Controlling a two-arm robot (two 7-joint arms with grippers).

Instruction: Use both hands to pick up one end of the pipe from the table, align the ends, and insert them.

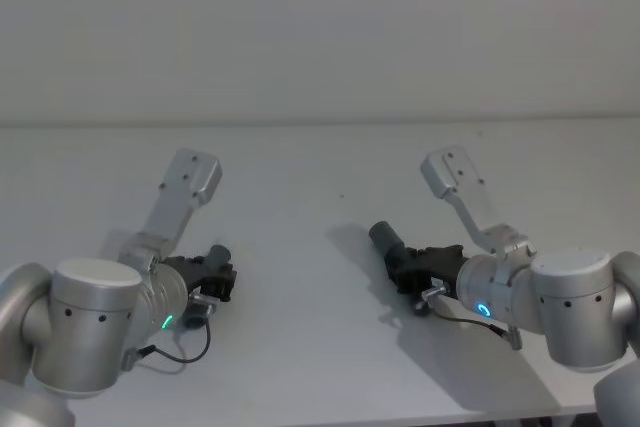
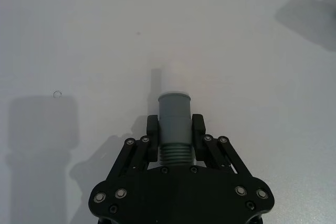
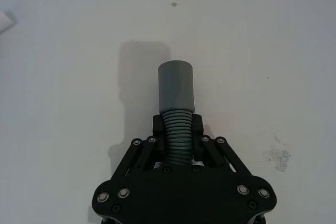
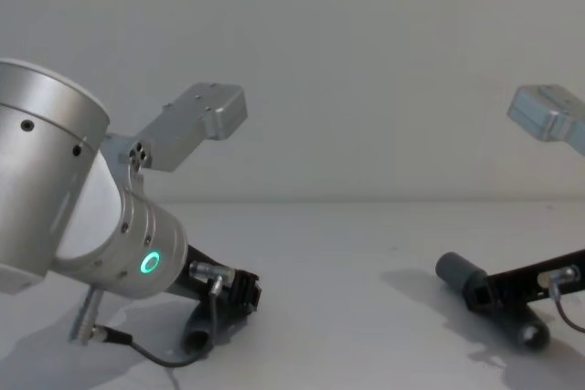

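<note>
In the head view, the white table [image 1: 300,167] is being bounded by a pale wall [image 1: 300,27], with the left gripper [image 1: 212,277] and right gripper [image 1: 412,269] being held low over it, well apart. In the left wrist view, the white-tipped piece [image 2: 174,114] is being pinched at its smooth collar by the left gripper. In the right wrist view, the socket piece [image 3: 176,93] is being pinched at its ribs, near a grey smudge [image 3: 278,156]. In the chest view, both pieces are being held low by the tabletop.

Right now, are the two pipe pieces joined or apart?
Apart. The left gripper holds the white-tipped piece, the right gripper holds the wide-ended piece, table between.
</note>
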